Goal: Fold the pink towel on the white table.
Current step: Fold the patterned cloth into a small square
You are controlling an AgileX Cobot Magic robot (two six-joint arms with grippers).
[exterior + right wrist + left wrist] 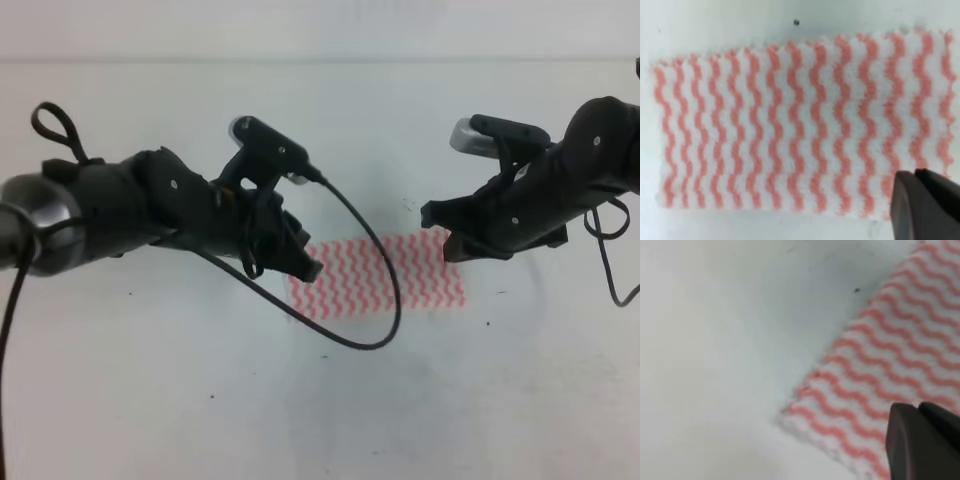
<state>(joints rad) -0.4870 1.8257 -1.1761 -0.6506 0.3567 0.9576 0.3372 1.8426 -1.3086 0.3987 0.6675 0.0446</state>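
Observation:
The pink towel [380, 275] lies flat on the white table [150, 400] as a small rectangle with red-and-white wavy stripes. My left gripper [306, 268] hovers over the towel's left edge. In the left wrist view its fingertips [920, 440] sit pressed together above a towel [890, 365] corner, holding nothing. My right gripper [445, 235] hangs over the towel's upper right corner. Its dark fingertips [925, 200] are also shut and empty at the lower right of the towel [800, 125], which fills most of the right wrist view.
A black cable [375, 335] loops down from the left wrist camera across the towel's front edge. Tiny dark specks [488, 323] dot the table near the towel.

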